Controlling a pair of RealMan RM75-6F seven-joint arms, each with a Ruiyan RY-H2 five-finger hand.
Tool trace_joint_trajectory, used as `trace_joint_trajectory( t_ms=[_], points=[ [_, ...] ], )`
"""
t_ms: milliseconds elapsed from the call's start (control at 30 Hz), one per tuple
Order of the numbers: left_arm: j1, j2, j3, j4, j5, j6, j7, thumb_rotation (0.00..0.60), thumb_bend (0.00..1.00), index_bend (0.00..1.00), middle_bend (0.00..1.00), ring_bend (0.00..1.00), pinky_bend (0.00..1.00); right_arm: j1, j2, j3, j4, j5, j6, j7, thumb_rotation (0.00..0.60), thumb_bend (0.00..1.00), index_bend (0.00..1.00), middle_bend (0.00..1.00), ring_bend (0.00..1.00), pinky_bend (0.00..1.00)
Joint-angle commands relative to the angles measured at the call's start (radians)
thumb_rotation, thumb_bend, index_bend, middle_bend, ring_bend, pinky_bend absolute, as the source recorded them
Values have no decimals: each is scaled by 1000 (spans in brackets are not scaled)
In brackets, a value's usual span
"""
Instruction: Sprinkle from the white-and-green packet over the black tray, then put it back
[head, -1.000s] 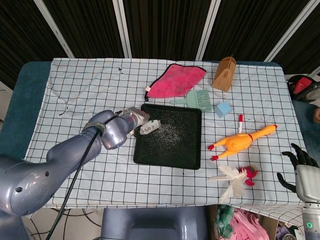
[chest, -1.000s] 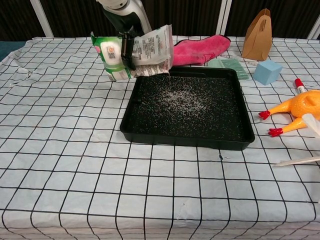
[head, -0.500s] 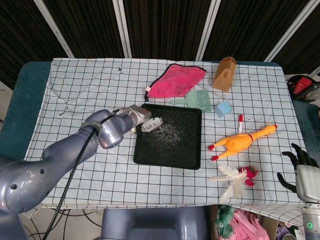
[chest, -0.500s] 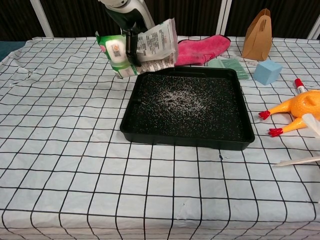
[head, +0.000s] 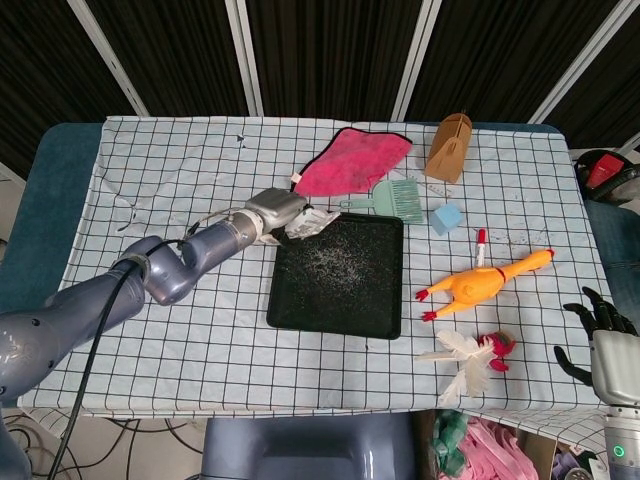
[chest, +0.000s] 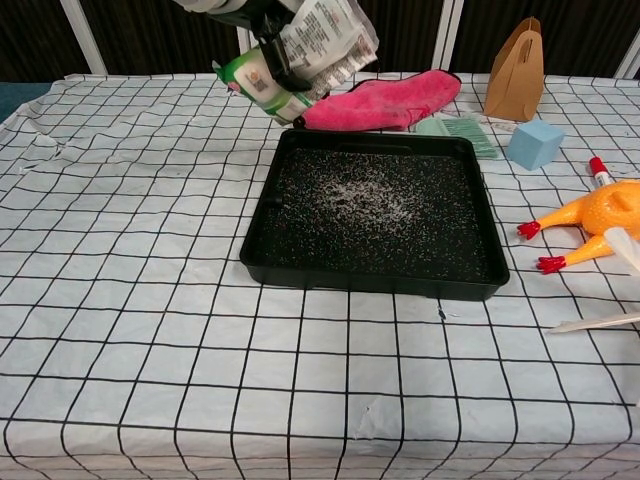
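Note:
My left hand (head: 272, 213) grips the white-and-green packet (chest: 305, 52) and holds it in the air over the far-left corner of the black tray (head: 285, 312). In the chest view the packet is tilted, its white printed end up and to the right. In the head view the packet (head: 308, 222) shows just past the hand. White grains lie scattered over the tray floor (chest: 300, 240), thickest near the middle. My right hand (head: 600, 325) hangs open off the table's right edge, far from the tray.
A pink cloth (head: 352, 162), a green brush (head: 398, 199), a brown paper bag (head: 449, 146) and a blue cube (head: 447, 218) lie behind the tray. A rubber chicken (head: 480, 283), a small red-capped tube (head: 480, 243) and a feather toy (head: 468, 359) lie to its right.
My left hand has lifted the packet up and back, from low over the tray's left part to higher over its far-left corner. The packet's white end has tipped upward.

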Motion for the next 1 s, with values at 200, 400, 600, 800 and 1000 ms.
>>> trace_joint_trajectory(
  t_ms=[200, 400, 600, 800, 1000],
  points=[
    [265, -39, -121, -55, -21, 345, 39, 600, 636, 428, 459, 375, 532, -1, 0, 0, -1, -1, 1, 0, 600, 215, 280, 82, 142, 254],
    [416, -92, -152, -10, 74, 478, -81, 600, 628, 420, 455, 367, 520, -1, 0, -1, -1, -4, 3, -2, 600, 214, 280, 82, 142, 254],
    [526, -204, -192, 121, 161, 586, -250, 600, 626, 416, 449, 357, 514, -4, -1, -3, -4, -9, 9, -7, 600, 214, 280, 82, 142, 254],
    [600, -363, -225, 319, 224, 690, -375, 600, 626, 411, 448, 357, 514, -5, -1, -1, -3, -7, 11, -1, 600, 213, 280, 82, 142, 254],
    [616, -448, -217, 450, 269, 697, -401, 600, 625, 403, 447, 357, 511, -5, 0, -1, -3, -6, 10, 5, 600, 214, 280, 82, 142, 254]
  ],
)
